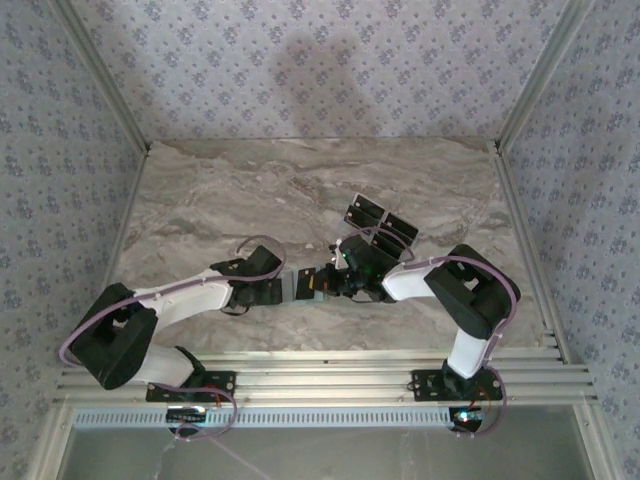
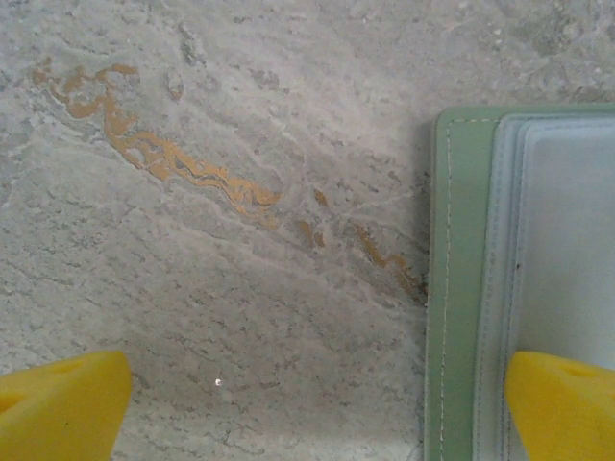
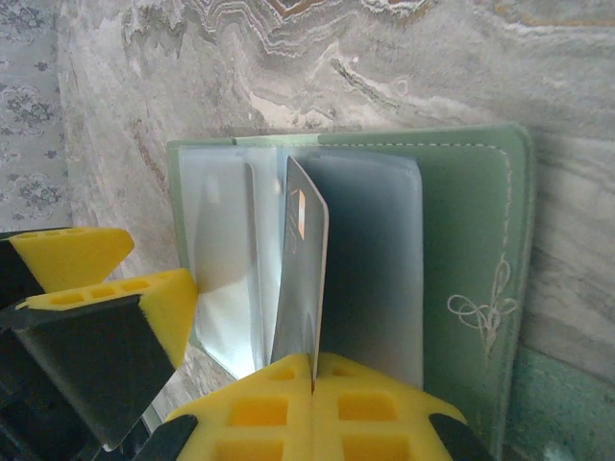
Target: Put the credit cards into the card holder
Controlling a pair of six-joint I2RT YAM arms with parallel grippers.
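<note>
Right wrist view: my right claw is pinching a credit card by its near edge. The card stands upright among the clear sleeves of the card holder, which lies open on the table. I'd square the card to one pocket mouth and slide gently. My left claw is spread wide, one finger seemingly on the holder's edge, and I can't tell if the other sleeves are filled.

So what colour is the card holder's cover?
The card holder is pale sage green with light stitching; the right wrist view shows it best.
</note>
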